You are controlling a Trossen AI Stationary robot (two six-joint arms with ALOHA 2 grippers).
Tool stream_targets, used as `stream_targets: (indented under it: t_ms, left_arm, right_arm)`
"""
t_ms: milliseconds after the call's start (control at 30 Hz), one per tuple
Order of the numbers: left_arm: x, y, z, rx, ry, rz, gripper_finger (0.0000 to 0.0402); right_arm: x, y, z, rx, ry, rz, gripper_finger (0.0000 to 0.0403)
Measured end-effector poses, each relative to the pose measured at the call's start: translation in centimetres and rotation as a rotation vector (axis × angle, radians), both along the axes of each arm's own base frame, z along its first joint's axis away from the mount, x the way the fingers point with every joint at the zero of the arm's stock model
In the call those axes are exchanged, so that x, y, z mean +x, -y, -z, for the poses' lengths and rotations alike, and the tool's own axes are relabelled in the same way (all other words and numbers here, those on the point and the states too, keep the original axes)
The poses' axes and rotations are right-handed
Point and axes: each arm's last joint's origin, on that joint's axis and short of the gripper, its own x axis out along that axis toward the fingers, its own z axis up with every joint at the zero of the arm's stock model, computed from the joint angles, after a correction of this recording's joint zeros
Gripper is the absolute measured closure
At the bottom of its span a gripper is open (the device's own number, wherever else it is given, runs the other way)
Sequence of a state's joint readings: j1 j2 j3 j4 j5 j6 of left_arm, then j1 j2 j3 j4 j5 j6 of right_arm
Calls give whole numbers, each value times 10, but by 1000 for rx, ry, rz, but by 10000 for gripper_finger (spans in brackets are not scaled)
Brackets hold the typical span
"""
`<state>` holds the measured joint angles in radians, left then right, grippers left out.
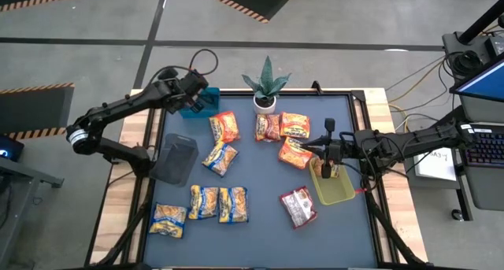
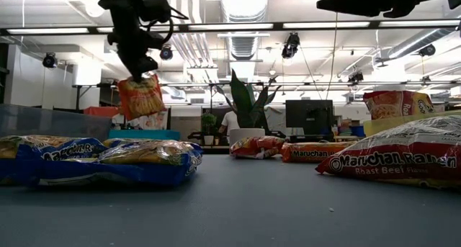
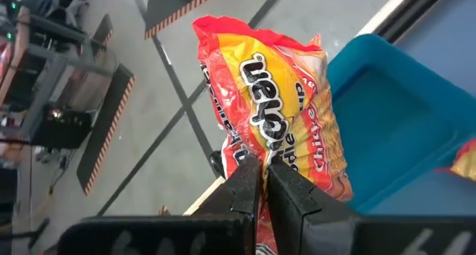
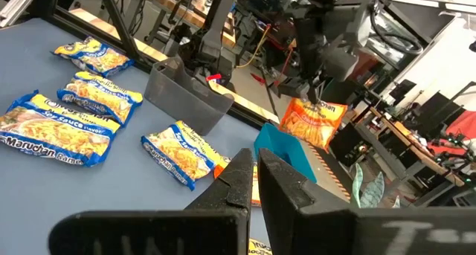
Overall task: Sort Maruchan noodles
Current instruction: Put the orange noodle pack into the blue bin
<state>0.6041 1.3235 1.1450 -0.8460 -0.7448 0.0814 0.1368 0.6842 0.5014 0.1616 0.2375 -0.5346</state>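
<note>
My left gripper [image 3: 260, 182] is shut on an orange-red Maruchan noodle packet [image 3: 277, 99] at the table's far left, above the far-left rim of the blue bin [image 1: 198, 105]. The packet hangs in the air in the low view [image 2: 141, 96] and the right wrist view [image 4: 313, 123]. More noodle packets lie flat on the mat: orange-red ones [image 1: 293, 153] at the far middle, yellow-and-blue ones [image 1: 219, 203] near left, and a red-and-white one [image 1: 298, 207]. My right gripper [image 4: 256, 175] is shut on nothing and hovers level by the yellow-green bin [image 1: 335, 187]. My left gripper pinches the packet's upper end [image 3: 262, 157] between its two fingers, slanting down from the table's left side. The packet hangs below the fingers [image 2: 137, 73], tilted and lifted clear of the table and the bin.
A grey bin [image 1: 177, 156] stands at the left edge of the mat. A potted plant [image 1: 265, 89] stands at the far middle. Two orange-red packets [image 1: 282, 126] lie beside the plant. Free mat lies in the near middle.
</note>
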Motion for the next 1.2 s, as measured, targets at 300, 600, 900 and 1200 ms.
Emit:
stream_targets:
  t_ms: [300,600,900,1200]
  left_arm:
    - [2,8,-9,42,94,10,401]
    - [6,61,-47,134,415,153,401]
    - [24,119,-66,193,682,363,401]
    - [49,164,-40,271,921,548,401]
  right_arm:
    - [0,0,0,3,0,0,390]
    - [0,0,0,44,4,3,390]
    - [1,0,-5,118,67,2,390]
    - [17,-2,-10,204,189,-7,390]
